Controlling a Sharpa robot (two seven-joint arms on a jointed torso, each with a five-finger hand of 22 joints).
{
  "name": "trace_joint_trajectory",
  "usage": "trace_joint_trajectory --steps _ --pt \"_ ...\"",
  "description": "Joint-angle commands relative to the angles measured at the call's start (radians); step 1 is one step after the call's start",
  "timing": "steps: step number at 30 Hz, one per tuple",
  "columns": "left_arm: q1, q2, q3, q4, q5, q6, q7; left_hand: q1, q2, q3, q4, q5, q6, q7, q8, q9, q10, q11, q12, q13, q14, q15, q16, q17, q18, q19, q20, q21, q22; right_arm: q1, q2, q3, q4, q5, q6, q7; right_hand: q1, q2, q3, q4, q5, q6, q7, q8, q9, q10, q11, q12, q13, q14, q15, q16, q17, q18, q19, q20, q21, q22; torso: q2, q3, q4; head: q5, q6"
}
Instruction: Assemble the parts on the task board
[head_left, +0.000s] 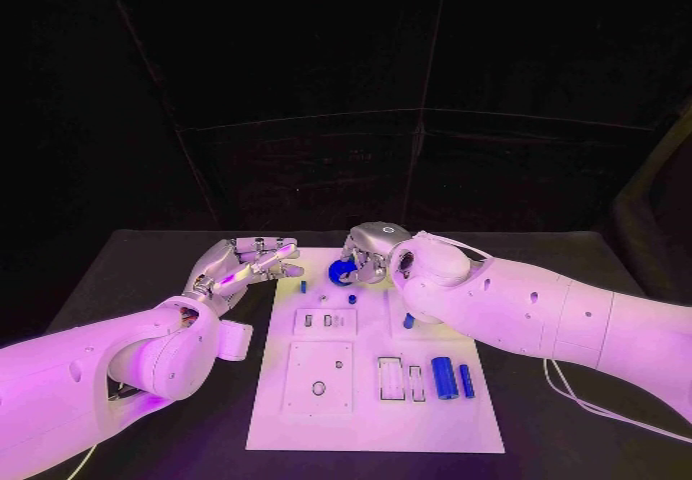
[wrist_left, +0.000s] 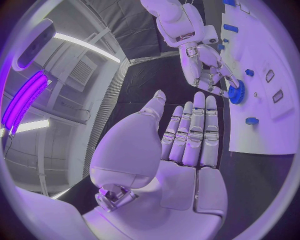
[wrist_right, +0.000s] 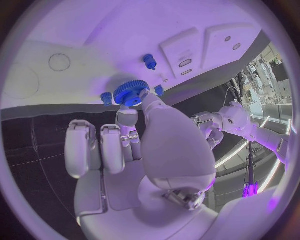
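We pinch the gear (head_left: 340, 271) in our right hand (head_left: 372, 256) at the board's (head_left: 368, 420) upper edge and should lower it level onto its peg, left hand (head_left: 242, 265) spread empty beside.

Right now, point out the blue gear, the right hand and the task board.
blue gear (wrist_right: 131, 92): right wrist view, on its toothed face.
right hand (head_left: 372, 252): head view, on the back of the hand.
task board (head_left: 375, 425): head view, on a bare part near its front edge.
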Motion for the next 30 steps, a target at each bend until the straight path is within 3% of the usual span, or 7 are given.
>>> trace_joint_trajectory --steps 1,13,19,24,30 --pt "0.001 0.001 0.001 0.000 -0.005 0.013 0.003 0.000 0.012 0.000 -0.007 -0.005 0.001 0.005 -0.005 -0.001 -0.003 0.007 -0.004 -0.001 0.003 0.007 -0.004 0.001 0.007 0.003 0.005 -0.003 -0.002 0.001 0.003 0.000 -0.003 -0.039 -0.033 -0.034 -0.012 -0.009 0.000 0.006 -0.017 -0.032 0.007 -0.014 -0.001 -0.012 0.004 -0.015 -0.009 0.056 0.010 0.004 0.010 -0.008 0.001 0.011 0.003 0.054 0.000 -0.0003 -0.0009 0.002 0.000" --pt "0.002 0.000 0.001 0.001 -0.005 0.016 0.000 0.000 0.013 0.000 -0.008 -0.005 0.000 0.005 -0.005 -0.001 -0.003 0.007 -0.004 -0.001 0.003 0.007 -0.005 0.001 0.007 0.003 0.005 -0.004 -0.002 0.000 0.003 0.000 -0.006 -0.046 -0.023 -0.044 -0.014 -0.017 0.003 0.003 -0.027 -0.054 0.012 -0.019 -0.001 -0.018 0.008 -0.023 -0.012 0.056 0.014 0.004 0.012 -0.008 0.001 0.015 0.002 0.055 0.000 -0.0002 -0.0008 -0.001 -0.003" --pt "0.002 0.000 0.001 0.000 -0.005 0.016 -0.001 0.000 0.013 0.000 -0.008 -0.005 0.000 0.005 -0.005 -0.001 -0.003 0.007 -0.004 -0.001 0.003 0.007 -0.005 0.001 0.007 0.003 0.005 -0.004 -0.002 0.000 0.003 0.000 -0.006 -0.045 -0.005 -0.037 -0.042 -0.047 -0.012 0.017 -0.029 -0.083 0.019 -0.020 -0.002 -0.030 0.016 -0.041 -0.024 0.055 0.020 0.002 0.010 -0.007 -0.003 0.021 0.000 0.051 0.000 -0.0001 -0.0017 -0.002 -0.002" --pt "0.002 0.000 0.001 0.000 -0.005 0.016 -0.002 0.000 0.013 0.000 -0.008 -0.005 0.000 0.005 -0.005 -0.001 -0.003 0.007 -0.004 -0.001 0.003 0.007 -0.005 0.001 0.007 0.003 0.005 -0.004 -0.002 0.000 0.003 0.000 -0.004 -0.032 0.013 -0.026 -0.093 -0.070 -0.086 0.072 -0.014 -0.100 0.024 -0.016 0.001 -0.029 0.023 -0.037 -0.018 0.054 0.027 0.001 0.011 -0.007 -0.004 0.028 -0.001 0.050 0.000 0.0000 -0.0009 -0.003 -0.005" --pt "0.002 0.000 0.001 0.000 -0.005 0.016 -0.002 0.000 0.013 0.000 -0.008 -0.005 0.000 0.005 -0.005 -0.001 -0.003 0.007 -0.004 -0.001 0.003 0.007 -0.005 0.001 0.007 0.003 0.005 -0.004 -0.002 0.000 0.001 0.000 -0.003 -0.014 0.023 -0.019 -0.116 -0.043 -0.171 0.087 0.019 -0.099 0.026 -0.014 0.002 -0.030 0.025 -0.027 -0.006 0.055 0.029 0.002 0.017 -0.007 -0.003 0.032 -0.001 0.053 0.000 -0.0001 -0.0016 -0.003 -0.005"
